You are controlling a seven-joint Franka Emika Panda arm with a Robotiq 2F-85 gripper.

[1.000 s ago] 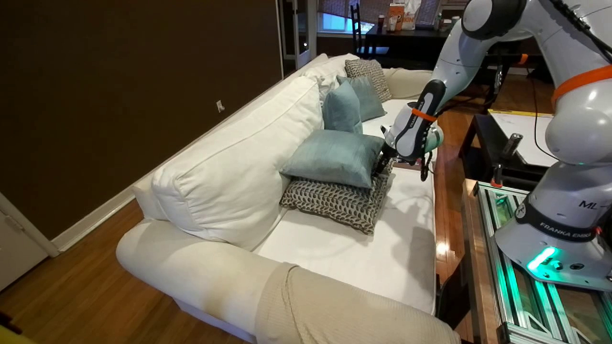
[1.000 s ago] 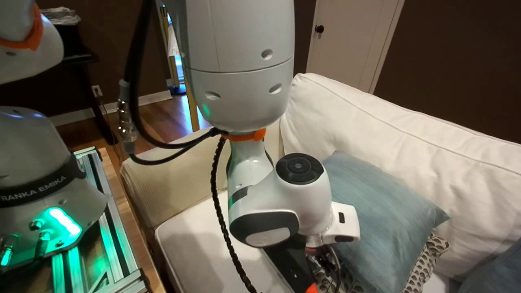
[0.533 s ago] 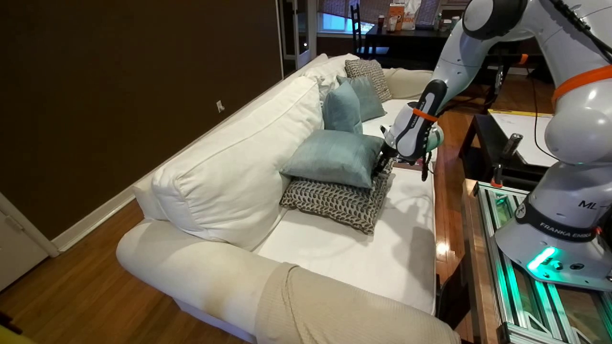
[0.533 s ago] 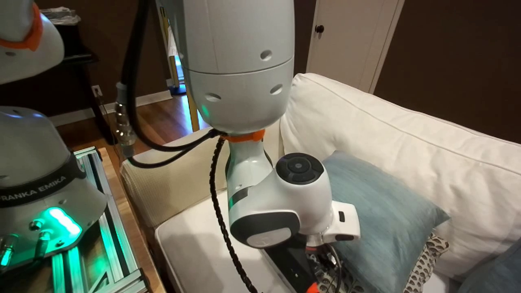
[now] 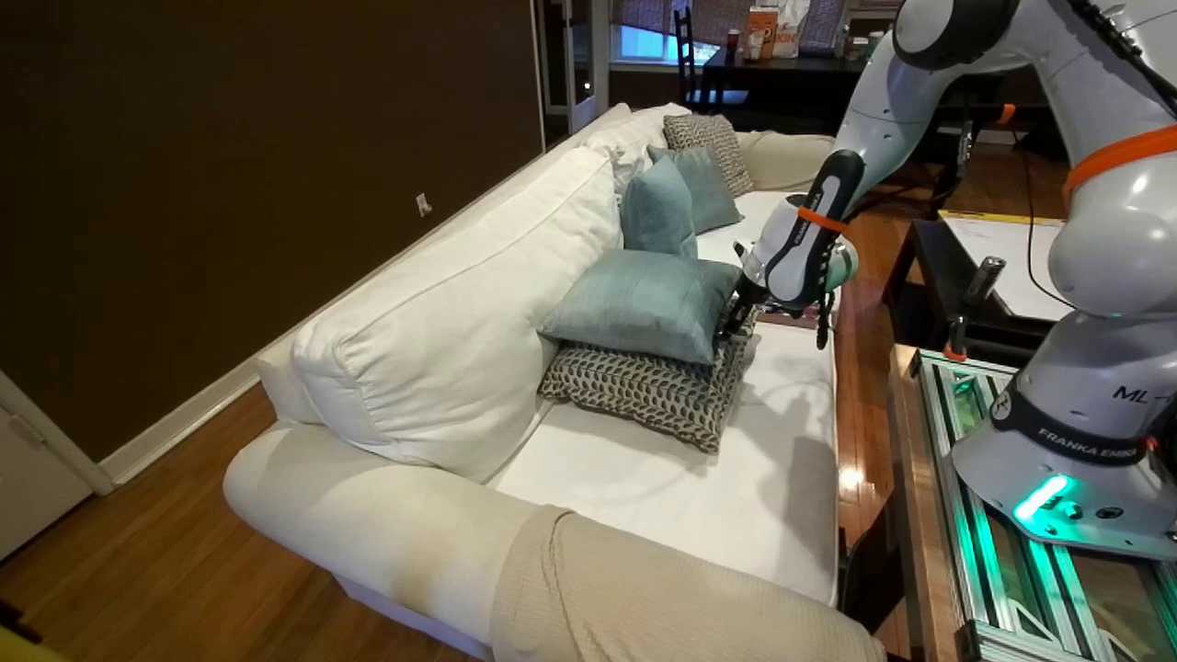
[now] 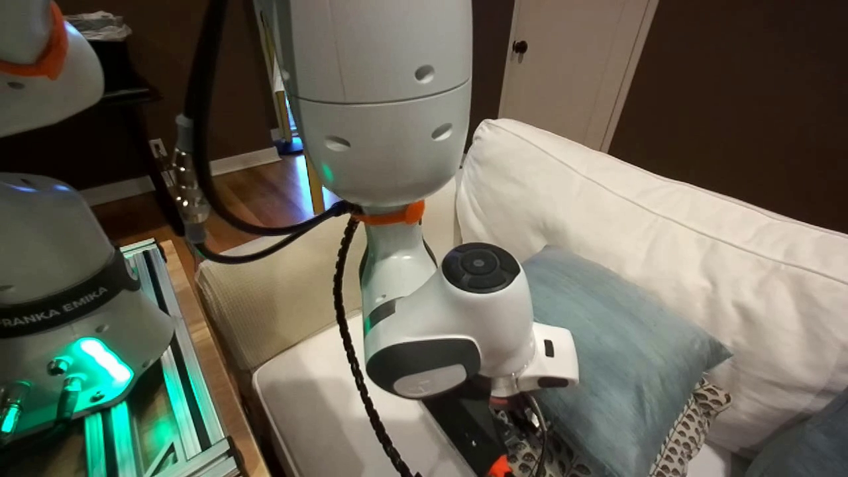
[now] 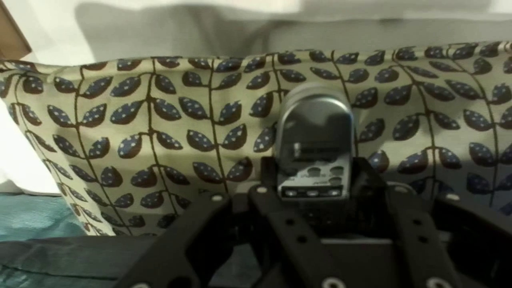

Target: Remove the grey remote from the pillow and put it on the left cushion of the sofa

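In the wrist view the grey remote (image 7: 315, 136) lies lengthwise between the fingers of my gripper (image 7: 314, 168), which is shut on its two sides. Its rounded far end points away over the leaf-patterned pillow (image 7: 180, 132); whether it still touches the fabric I cannot tell. My gripper (image 5: 733, 317) sits at the pillow's front side, just beside the blue pillow (image 5: 644, 299) stacked on top. Neither exterior view shows the remote. The left cushion (image 5: 680, 501), a flat white seat of the sofa (image 5: 386, 487), spreads in front of the patterned pillow.
A dark reddish flat item (image 5: 789, 319) lies on the seat past my gripper. More blue pillows (image 5: 658, 210) lean on the backrest (image 5: 460, 322). A padded sofa arm (image 5: 386, 515) bounds the near end. A dark table (image 5: 919, 276) stands opposite the sofa.
The arm has shifted slightly, up and to the left in an exterior view. The pillows look unmoved. No earlier wrist frame shows the jaws.
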